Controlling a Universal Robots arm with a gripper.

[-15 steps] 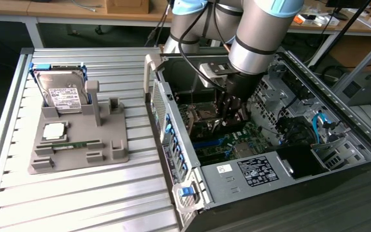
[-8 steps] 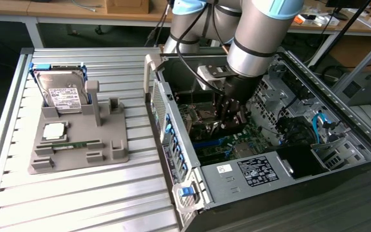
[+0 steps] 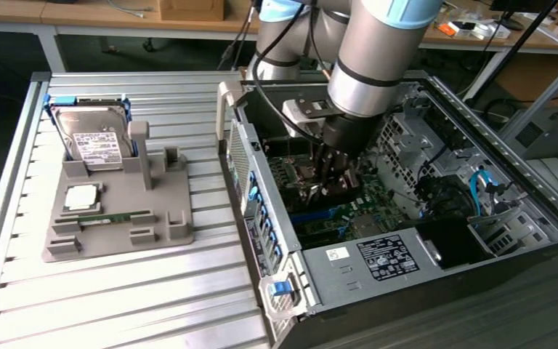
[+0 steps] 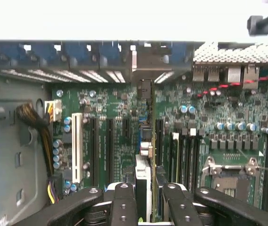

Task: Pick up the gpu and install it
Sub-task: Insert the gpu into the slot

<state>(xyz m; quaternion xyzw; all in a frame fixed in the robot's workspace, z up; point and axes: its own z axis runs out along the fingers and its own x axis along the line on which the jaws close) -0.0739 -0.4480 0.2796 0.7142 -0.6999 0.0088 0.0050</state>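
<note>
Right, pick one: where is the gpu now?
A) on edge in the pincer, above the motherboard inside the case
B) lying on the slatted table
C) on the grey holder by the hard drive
A: the pincer grips the gpu edge-on, over the motherboard slots within the case.

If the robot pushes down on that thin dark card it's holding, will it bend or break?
The thin dark circuit card stands edge-on between the black gripper fingers, so probably stiff. Its small parts look fragile, and tilting it might strain the green motherboard.

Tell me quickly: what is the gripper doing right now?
Gripper: fingers closed on the gpu, held edge-on over the motherboard inside the case.
</note>
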